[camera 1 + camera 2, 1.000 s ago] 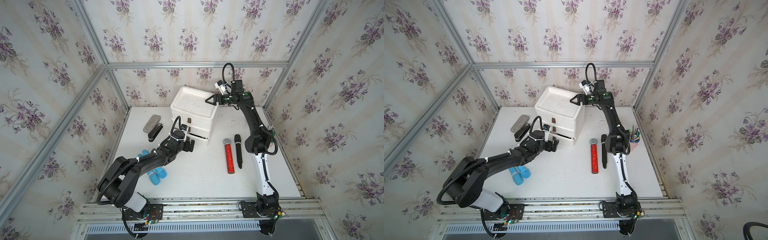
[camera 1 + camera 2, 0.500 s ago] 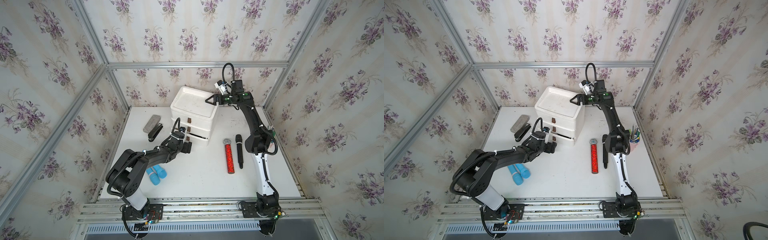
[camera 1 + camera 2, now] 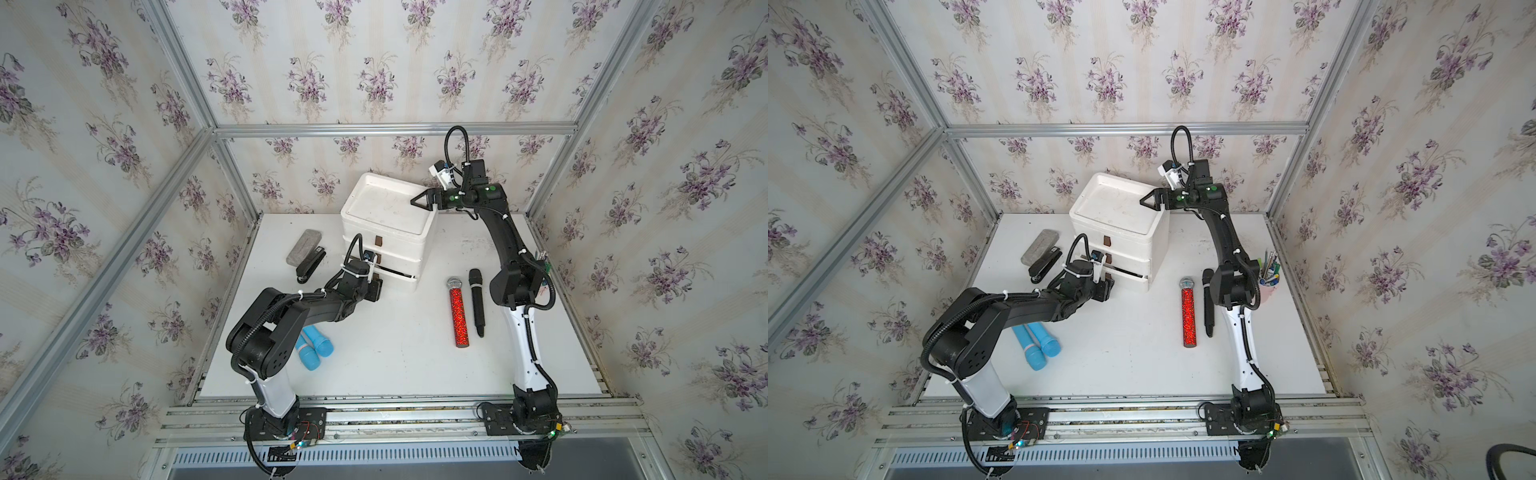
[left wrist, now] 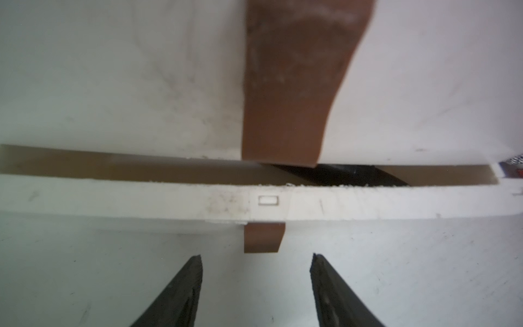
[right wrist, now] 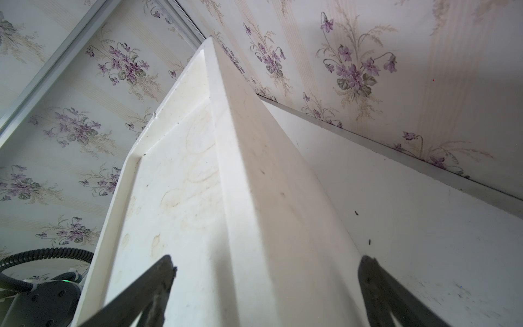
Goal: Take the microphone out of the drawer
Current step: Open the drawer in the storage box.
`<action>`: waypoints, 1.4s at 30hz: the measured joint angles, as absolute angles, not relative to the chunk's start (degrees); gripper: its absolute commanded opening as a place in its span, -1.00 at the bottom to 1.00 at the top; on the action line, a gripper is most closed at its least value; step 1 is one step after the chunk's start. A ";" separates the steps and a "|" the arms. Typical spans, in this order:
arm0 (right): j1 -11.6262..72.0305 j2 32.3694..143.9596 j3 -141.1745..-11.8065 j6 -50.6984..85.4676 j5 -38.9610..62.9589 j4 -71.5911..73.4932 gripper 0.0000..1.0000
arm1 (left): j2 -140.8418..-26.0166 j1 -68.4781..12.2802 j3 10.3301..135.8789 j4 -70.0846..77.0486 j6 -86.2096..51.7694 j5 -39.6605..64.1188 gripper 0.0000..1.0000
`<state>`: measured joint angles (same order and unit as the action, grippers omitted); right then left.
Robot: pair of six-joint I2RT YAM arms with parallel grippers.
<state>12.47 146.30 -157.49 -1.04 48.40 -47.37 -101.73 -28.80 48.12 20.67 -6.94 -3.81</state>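
From where I stand, the left gripper [image 4: 257, 256] sits low at the bottom drawer [image 4: 127, 198] of the white drawer unit [image 3: 386, 208]. Its jaws are apart, and the brown pull tab [image 4: 263, 237] lies just past the tips, unpinched. That drawer is ajar. A dark shape [image 4: 339, 175] shows in the slit, too little to call it the microphone. The right gripper [image 5: 266, 263], spread wide, straddles the unit's top right edge. A red microphone [image 3: 458, 311] and a black microphone [image 3: 477, 301] lie on the table [image 3: 395, 365] to the right.
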 measured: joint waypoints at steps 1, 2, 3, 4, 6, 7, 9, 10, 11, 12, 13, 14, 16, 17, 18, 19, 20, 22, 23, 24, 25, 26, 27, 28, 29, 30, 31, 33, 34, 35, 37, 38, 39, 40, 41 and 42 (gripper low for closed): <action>12.47 146.30 -157.49 -1.04 48.42 -47.37 0.95 | -102.08 -28.75 48.38 20.75 -6.94 -3.81 0.18; 12.47 146.30 -157.49 -1.04 48.42 -47.37 0.95 | -102.35 -28.75 48.58 20.91 -6.87 -3.81 0.15; 12.47 146.30 -157.49 -1.04 48.42 -47.37 0.95 | -102.67 -28.73 48.75 20.95 -6.68 -3.81 0.13; 12.47 146.30 -157.49 -1.04 48.42 -47.40 0.95 | -102.96 -28.67 48.90 20.99 -6.68 -3.84 0.13; 12.47 146.30 -157.49 -1.04 48.40 -47.40 0.95 | -103.55 -28.53 49.19 21.02 -6.68 -3.97 0.13; 12.47 146.30 -157.49 -1.04 48.40 -47.46 0.95 | -103.74 -28.53 49.23 21.12 -6.70 -4.25 0.12; 12.47 146.30 -157.49 -1.06 48.40 -47.53 0.95 | -104.05 -28.53 49.19 21.39 -6.76 -4.69 0.01; 12.47 146.30 -157.49 -1.06 48.42 -47.53 0.95 | -104.14 -28.53 49.19 21.43 -6.79 -4.82 -0.07; 12.47 146.30 -157.49 -1.06 48.40 -47.53 0.95 | -104.25 -28.53 49.17 21.56 -6.81 -4.97 -0.13; 12.47 146.30 -157.49 -1.06 48.42 -47.53 0.95 | -104.49 -28.53 49.17 21.91 -6.85 -5.13 -0.16; 12.47 146.30 -157.49 -1.06 48.42 -47.53 0.95 | -104.73 -28.53 49.19 22.33 -7.01 -5.32 -0.19; 12.47 146.30 -157.49 -1.06 48.40 -47.55 0.95 | -104.95 -28.53 49.19 22.68 -7.03 -5.52 -0.22; 12.47 146.30 -157.49 -1.06 48.40 -47.55 0.95 | -105.38 -28.53 49.19 23.46 -7.20 -5.67 -0.30; 12.47 146.30 -157.49 -1.06 48.40 -47.55 0.95 | -105.47 -28.56 49.21 23.53 -7.20 -5.67 -0.34; 12.47 146.30 -157.49 -1.08 48.40 -47.55 0.95 | -105.49 -28.64 49.21 23.64 -7.20 -5.63 -0.37; 12.47 146.30 -157.49 -1.08 48.40 -47.55 0.95 | -105.49 -28.64 49.21 23.77 -7.20 -5.52 -0.39; 12.47 146.30 -157.49 -1.08 48.40 -47.55 0.95 | -105.49 -28.64 49.19 23.92 -7.20 -5.50 -0.44; 12.47 146.30 -157.49 -1.08 48.40 -47.55 0.95 | -105.36 -28.60 49.10 23.94 -7.20 -5.48 -0.62; 12.47 146.30 -157.49 -1.08 48.40 -47.55 0.95 | -105.30 -28.60 49.10 23.94 -7.20 -5.48 -0.69; 12.47 146.30 -157.49 -1.08 48.40 -47.55 0.95 | -105.23 -28.60 49.10 23.97 -7.16 -5.48 -0.75; 12.47 146.32 -157.49 -1.08 48.40 -47.55 0.95 | -105.19 -28.58 49.10 23.97 -7.16 -5.45 -0.82; 12.47 146.32 -157.49 -1.08 48.40 -47.55 0.95 | -105.14 -28.53 49.10 23.97 -7.16 -5.43 -0.86; 12.47 146.34 -157.49 -1.08 48.42 -47.55 0.95 | -105.10 -28.56 49.10 23.97 -7.16 -5.30 -0.89; 12.47 146.36 -157.51 -1.08 48.42 -47.55 0.95 | -104.99 -28.56 49.10 23.92 -7.16 -5.26 -0.93; 12.47 146.39 -157.56 -1.08 48.42 -47.55 0.95 | -104.86 -28.58 49.08 23.88 -7.18 -5.21 -0.95; 12.45 146.41 -157.58 -1.08 48.42 -47.57 0.95 | -104.60 -28.53 48.90 23.86 -7.20 -4.99 -0.98; 12.43 146.41 -157.58 -1.08 48.42 -47.55 0.95 | -104.25 -28.53 48.58 23.88 -7.20 -4.84 -0.99; 12.40 146.41 -157.58 -1.08 48.42 -47.53 0.95 | -103.33 -28.53 47.55 23.88 -7.29 -4.80 -1.00; 12.40 146.41 -157.58 -1.08 48.42 -47.53 0.95 | -102.89 -28.53 47.00 23.88 -7.51 -4.80 -1.00; 12.40 146.41 -157.58 -1.08 48.42 -47.53 0.95 | -102.50 -28.53 46.59 23.88 -7.64 -4.73 -1.00; 12.38 146.41 -157.58 -1.08 48.45 -47.51 0.95 | -101.51 -28.53 45.58 23.75 -7.88 -4.54 -1.00; 12.36 146.41 -157.58 -1.08 48.45 -47.51 0.95 | -101.10 -28.53 45.15 23.68 -8.03 -4.38 -1.00; 12.36 146.41 -157.60 -1.08 48.47 -47.51 0.94 | -100.57 -28.56 44.62 23.51 -8.08 -4.36 -1.00; 12.36 146.41 -157.60 -1.08 48.45 -47.51 0.94 | -100.07 -28.53 44.16 23.40 -8.25 -4.21 -1.00; 12.36 146.41 -157.60 -1.08 48.47 -47.51 0.94 | -99.59 -28.53 43.79 23.27 -8.45 -4.14 -1.00; 12.36 146.41 -157.60 -1.08 48.47 -47.51 0.94 | -98.98 -28.53 43.31 23.05 -8.69 -4.03 -1.00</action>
